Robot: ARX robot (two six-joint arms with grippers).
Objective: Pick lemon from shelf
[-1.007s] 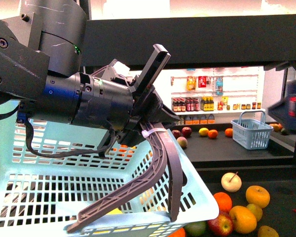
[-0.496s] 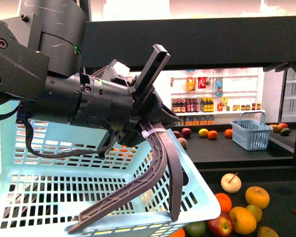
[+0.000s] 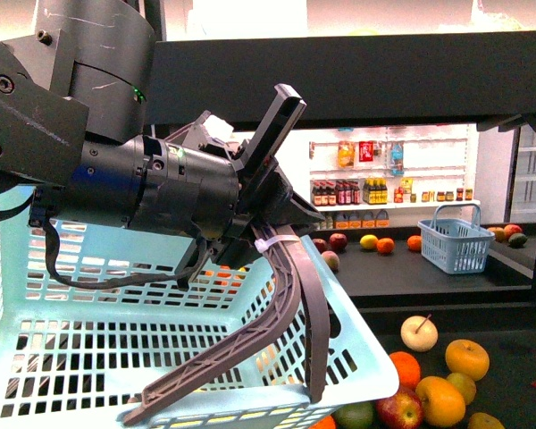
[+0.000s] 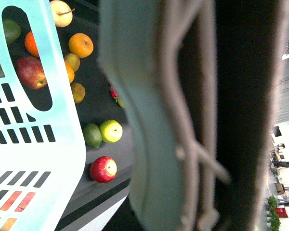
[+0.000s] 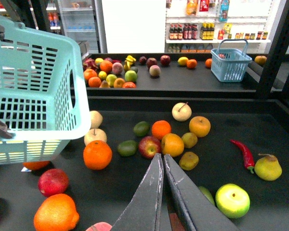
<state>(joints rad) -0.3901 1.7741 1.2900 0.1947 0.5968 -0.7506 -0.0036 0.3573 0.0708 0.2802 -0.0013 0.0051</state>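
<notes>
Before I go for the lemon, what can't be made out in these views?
- Front view: the left pincer and light-blue basket hide most of the near shelf tray.
- Left wrist view: the foreground is blurred, so the left pincer's state is unreadable.
- Right wrist view: the far yellow fruit is too small to confirm as lemon.

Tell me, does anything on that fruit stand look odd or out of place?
One thing stands out: a red chili pepper lies among the fruit on the shelf, beside a yellow-green pear. Otherwise the fruit lies loosely scattered, nothing visibly spilled or damaged. The light-blue basket hangs tilted from the left gripper.
</notes>
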